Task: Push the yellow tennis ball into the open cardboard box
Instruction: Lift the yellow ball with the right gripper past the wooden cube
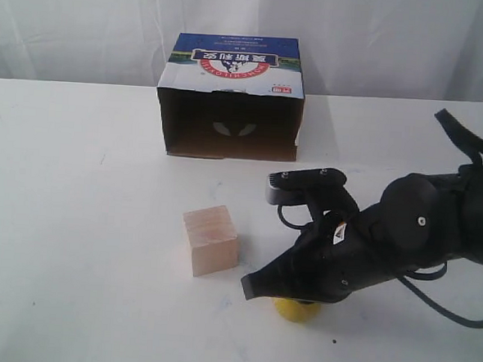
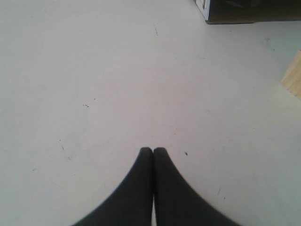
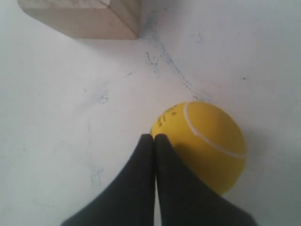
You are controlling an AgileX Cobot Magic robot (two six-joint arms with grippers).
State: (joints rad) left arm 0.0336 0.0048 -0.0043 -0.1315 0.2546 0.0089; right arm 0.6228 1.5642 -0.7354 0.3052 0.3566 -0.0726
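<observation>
The yellow tennis ball lies on the white table near the front, mostly hidden under my right arm in the exterior view. My right gripper is shut, empty, with its tips over the ball's edge. The open cardboard box lies on its side at the back, its dark opening facing the front, blue-and-white printed panel on top. Only a corner of the box shows in the left wrist view. My left gripper is shut above bare table; it does not show in the exterior view.
A pale wooden cube stands between the ball and the box, slightly left of the ball. A white curtain hangs behind the table. A black cable trails beside the right arm.
</observation>
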